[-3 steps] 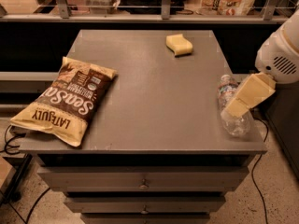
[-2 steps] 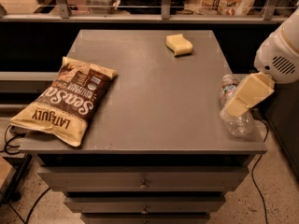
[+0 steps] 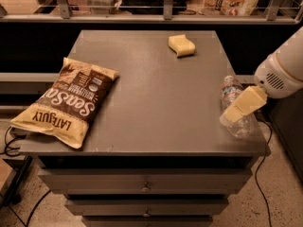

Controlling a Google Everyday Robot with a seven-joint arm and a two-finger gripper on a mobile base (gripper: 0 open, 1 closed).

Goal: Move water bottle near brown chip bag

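Note:
The water bottle, clear and crinkled, lies near the right front corner of the grey table. My gripper reaches in from the right on a white arm; its pale yellow end lies across the bottle's middle and hides part of it. The brown chip bag, dark brown with tan-yellow ends and white "Sea Salt" lettering, lies flat at the table's left front, overhanging the left edge, far from the bottle.
A small yellow sponge sits at the back middle-right of the table. Drawers run below the front edge. A railing and shelf with bags lie behind. Cables hang at both lower sides.
My gripper has shifted slightly down and to the left over the bottle. The bottle, bag and sponge stay where they were.

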